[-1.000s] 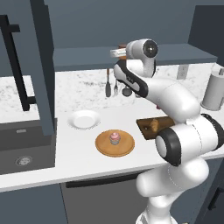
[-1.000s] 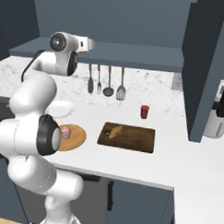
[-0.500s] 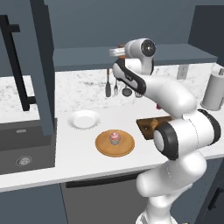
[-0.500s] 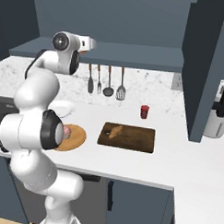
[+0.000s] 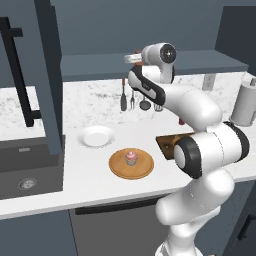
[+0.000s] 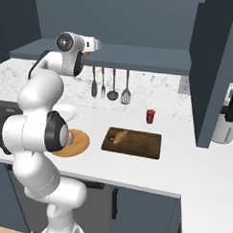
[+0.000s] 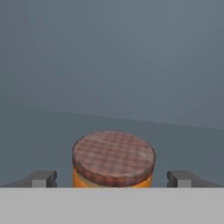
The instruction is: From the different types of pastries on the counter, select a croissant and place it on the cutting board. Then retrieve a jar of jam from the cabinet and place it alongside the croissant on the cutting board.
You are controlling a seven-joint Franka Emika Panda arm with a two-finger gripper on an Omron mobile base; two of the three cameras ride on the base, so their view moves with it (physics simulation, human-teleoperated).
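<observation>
Arm: raised high, elbow bent, wrist level, reaching forward. Claw: fingers spread wide apart, nothing gripped between them.

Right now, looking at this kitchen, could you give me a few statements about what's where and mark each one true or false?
1. The croissant lies on the dark cutting board. True.
2. The pink-frosted cupcake sits on the white plate. False: it sits on the round tan board; nothing lies on the plate.
3. The hand is open, one fingertip on each side of the jar of jam. True.
4. The jam jar already stands on the cutting board. False: it stands on a dark slate-blue surface, in front of the hand.
5. A small red jar stands on the counter behind the cutting board. True.
</observation>
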